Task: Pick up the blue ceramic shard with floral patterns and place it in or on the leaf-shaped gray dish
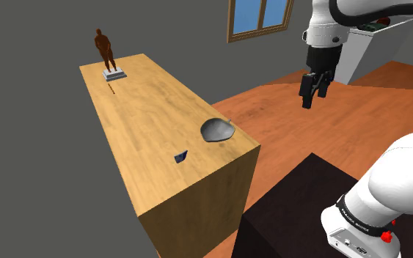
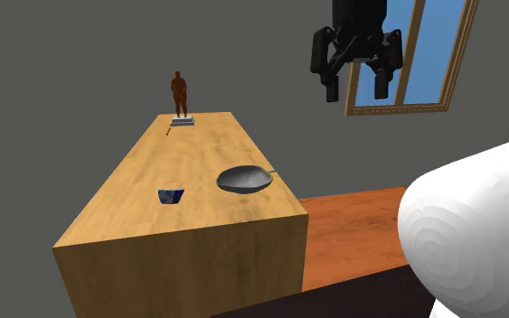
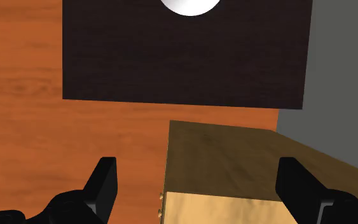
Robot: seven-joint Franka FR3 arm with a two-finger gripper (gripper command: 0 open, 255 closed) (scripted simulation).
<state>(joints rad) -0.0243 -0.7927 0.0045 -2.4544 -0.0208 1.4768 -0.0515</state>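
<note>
Wooden floor and grey walls frame the shoulder view, where my gripper [image 1: 314, 99] hangs high over the floor, off the near corner of a tall wooden counter [image 1: 146, 110]. It is well apart from the shard [image 1: 180, 156], which lies on the counter top close to the near edge, with the grey dish [image 1: 218, 130] near it. I judge the approach not yet made: I should travel over the shard, turn to span its narrow width, then sink almost to the wood. In the second exterior view my jaws stand wide apart, holding nothing. The shard is small, dark blue and angular, with faint pale marks I cannot read as flowers. Along the wrist view I look down on the floor [image 3: 18, 95], the dark stand [image 3: 184, 63] and one corner of the counter
</note>
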